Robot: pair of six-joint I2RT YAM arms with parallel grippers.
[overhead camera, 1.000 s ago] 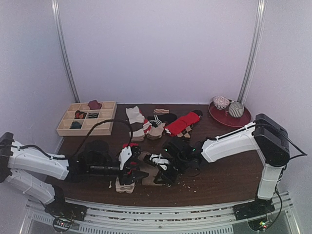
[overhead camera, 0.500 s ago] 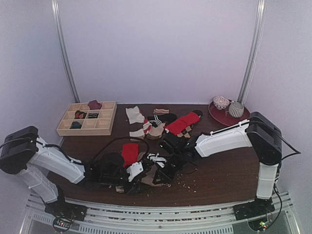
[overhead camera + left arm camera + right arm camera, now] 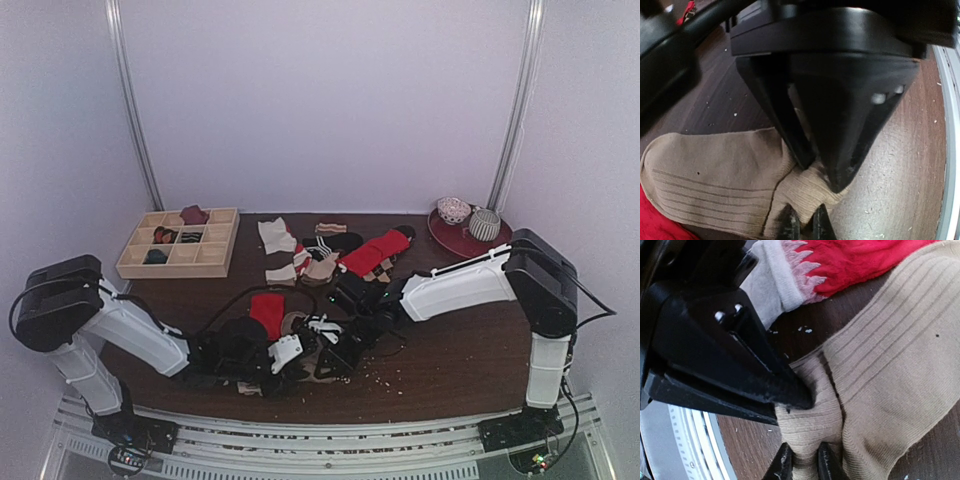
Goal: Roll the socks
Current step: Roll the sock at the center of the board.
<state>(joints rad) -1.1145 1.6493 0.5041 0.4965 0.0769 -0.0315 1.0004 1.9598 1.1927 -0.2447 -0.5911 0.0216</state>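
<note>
A moment ago my left gripper [image 3: 805, 226] hung half spread beside the pile. Now that arm has swung in toward the middle and the gripper has clamped onto a fold at the end of the tan sock [image 3: 715, 170], its tips pressed nearly together with ribbed cloth bunched between them. My right gripper [image 3: 801, 463] meets it almost nose to nose and pinches the same end from the other side, a ridge of fabric caught between its tips. The tan sock lies flat on the table [image 3: 450, 350] near the front edge, its length running back against the red sock [image 3: 860, 260], whose pale cuff sits just beside the body of my left gripper. I read this as securing the starting fold: with both grippers on one end, the first turn of the roll can begin, but nothing is rolled yet and the red sock is not gathered in
</note>
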